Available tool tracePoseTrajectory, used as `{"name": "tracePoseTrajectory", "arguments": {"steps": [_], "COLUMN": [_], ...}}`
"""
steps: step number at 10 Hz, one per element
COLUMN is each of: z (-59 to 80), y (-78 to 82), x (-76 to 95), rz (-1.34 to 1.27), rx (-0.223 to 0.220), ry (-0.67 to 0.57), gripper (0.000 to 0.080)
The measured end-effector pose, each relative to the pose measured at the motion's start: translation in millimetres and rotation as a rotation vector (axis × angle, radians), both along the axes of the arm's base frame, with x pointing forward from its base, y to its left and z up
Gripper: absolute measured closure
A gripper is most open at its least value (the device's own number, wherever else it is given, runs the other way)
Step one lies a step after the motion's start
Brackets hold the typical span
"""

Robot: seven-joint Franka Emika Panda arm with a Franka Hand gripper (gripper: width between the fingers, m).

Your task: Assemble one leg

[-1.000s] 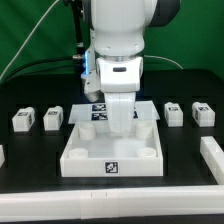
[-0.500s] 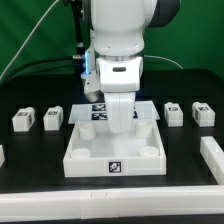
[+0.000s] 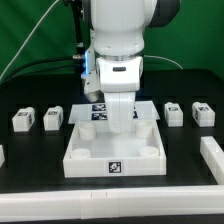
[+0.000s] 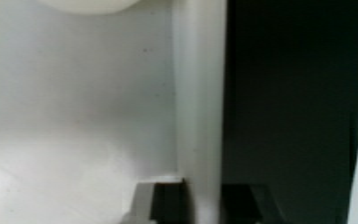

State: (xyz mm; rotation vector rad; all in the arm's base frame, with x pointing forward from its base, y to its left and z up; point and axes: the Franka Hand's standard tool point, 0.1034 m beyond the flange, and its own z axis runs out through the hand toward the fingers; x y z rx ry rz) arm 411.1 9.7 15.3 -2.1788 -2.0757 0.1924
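Note:
Several legs, small white posts with square tags, lie on the black table: two at the exterior view's left (image 3: pixel 22 120) (image 3: pixel 53 117) and two at its right (image 3: pixel 173 113) (image 3: pixel 203 113). None is held. My gripper (image 3: pixel 120 126) is down at the far rim of the large white square tray-like part (image 3: pixel 112 165). In the wrist view my gripper (image 4: pixel 208 203) has its two dark fingers (image 4: pixel 169 203) on either side of the tray's raised rim (image 4: pixel 199 100), closed against it. A round boss (image 4: pixel 101 5) shows in the tray's corner.
The marker board (image 3: pixel 92 106) lies behind the tray, partly hidden by the arm. A white block (image 3: pixel 212 156) lies at the exterior view's right edge and another white piece (image 3: pixel 1 155) at its left edge. Cables run behind the arm.

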Motion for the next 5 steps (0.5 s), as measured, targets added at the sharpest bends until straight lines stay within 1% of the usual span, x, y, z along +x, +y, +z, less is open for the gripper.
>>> {"name": "tracePoseTrajectory", "arguments": {"steps": [2,5], "z": [-0.2,-0.6], "y": [0.6,24.0], "x": [0.2,16.8], "rz": [0.0,0.022], "rx": [0.0,0.014], "ry": [0.0,-0.021], "gripper": [0.073,0.0729]}}
